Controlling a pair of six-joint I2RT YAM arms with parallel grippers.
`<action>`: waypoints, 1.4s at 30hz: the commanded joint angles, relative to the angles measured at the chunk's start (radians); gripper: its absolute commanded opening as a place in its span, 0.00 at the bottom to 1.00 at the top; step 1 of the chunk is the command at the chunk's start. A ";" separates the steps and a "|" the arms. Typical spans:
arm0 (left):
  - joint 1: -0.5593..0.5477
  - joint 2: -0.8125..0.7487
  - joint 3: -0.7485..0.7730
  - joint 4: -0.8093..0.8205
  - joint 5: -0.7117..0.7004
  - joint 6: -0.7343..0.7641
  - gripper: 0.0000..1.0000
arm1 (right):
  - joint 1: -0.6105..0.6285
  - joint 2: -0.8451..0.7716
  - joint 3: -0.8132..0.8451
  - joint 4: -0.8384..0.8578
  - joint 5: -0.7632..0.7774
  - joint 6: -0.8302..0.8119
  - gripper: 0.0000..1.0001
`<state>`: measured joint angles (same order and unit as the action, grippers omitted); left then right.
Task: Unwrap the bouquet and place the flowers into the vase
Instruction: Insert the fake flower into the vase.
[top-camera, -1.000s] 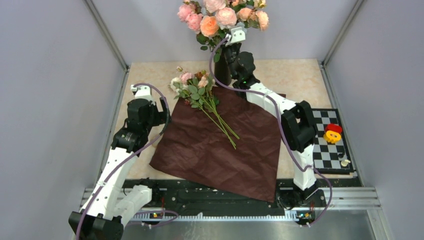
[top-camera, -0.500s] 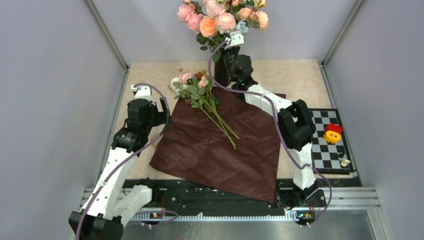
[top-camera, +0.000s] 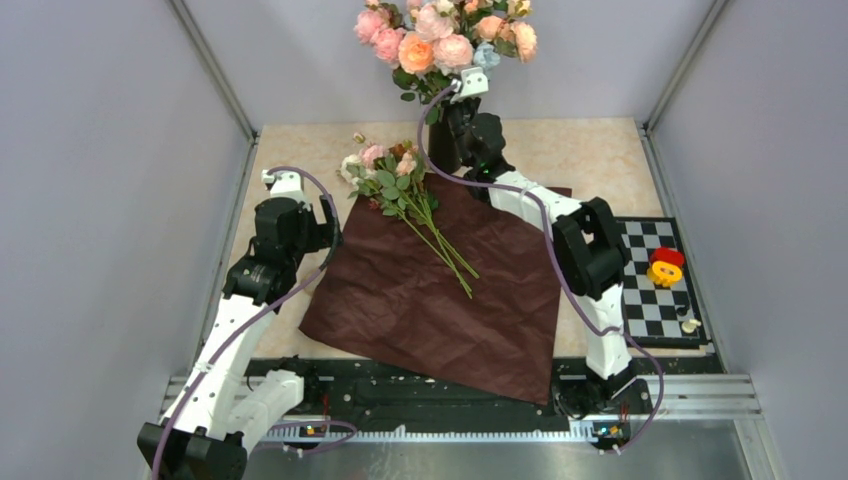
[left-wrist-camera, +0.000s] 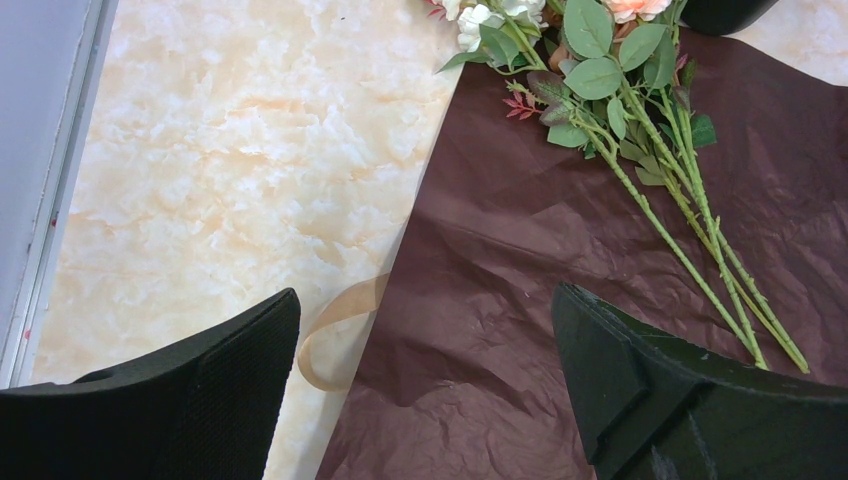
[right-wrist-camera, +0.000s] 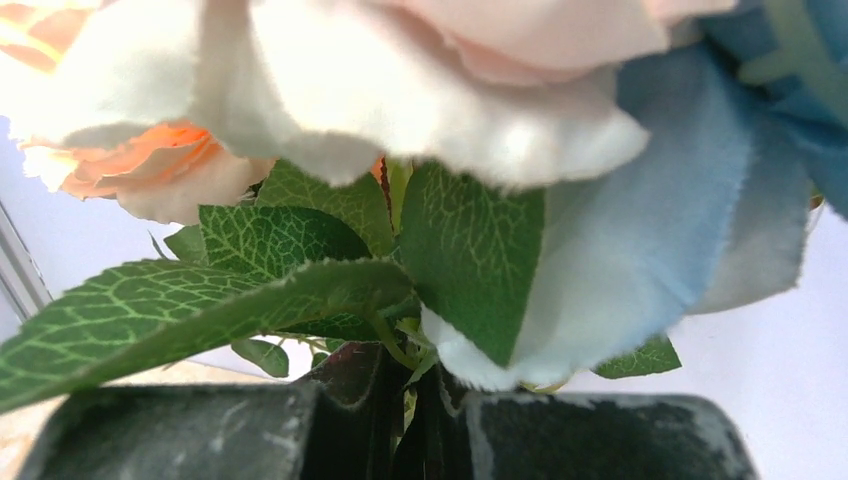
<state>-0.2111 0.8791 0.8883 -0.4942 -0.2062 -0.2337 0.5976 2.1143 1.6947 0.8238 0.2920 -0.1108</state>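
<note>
flowers (top-camera: 404, 192) lie on spread maroon paper (top-camera: 440, 300), black vase (top-camera: 441, 150) just beyond.

maroon paper (top-camera: 440, 290); green-stemmed flowers (top-camera: 400, 185); black-white checkerboard (top-camera: 655, 285); beige marbled table (top-camera: 590, 155).

The wrapping paper (top-camera: 440, 290) lies spread mid-table (top-camera: 590, 150), with the flowers (top-camera: 405, 195) on its far-left part, heads overhanging that corner. The vase (top-camera: 443, 150) stands just behind the paper's far edge, larger blooms (top-camera: 440, 35) in it. A ribbon (left-wrist-camera: 335, 335) lies at the paper's left edge; a board (top-camera: 650, 300) lies to its right.
</note>
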 joint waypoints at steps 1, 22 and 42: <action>0.004 -0.008 -0.005 0.017 0.007 0.000 0.99 | -0.001 0.007 -0.019 -0.032 0.008 0.017 0.06; 0.004 -0.006 -0.005 0.019 0.013 -0.001 0.99 | -0.001 -0.068 -0.132 -0.002 -0.009 -0.005 0.45; 0.003 0.005 -0.018 0.041 0.019 0.007 0.99 | 0.083 -0.446 -0.549 -0.027 0.075 -0.043 0.64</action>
<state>-0.2111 0.8799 0.8745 -0.4927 -0.1986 -0.2333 0.6727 1.8484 1.2217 0.7975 0.3477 -0.2081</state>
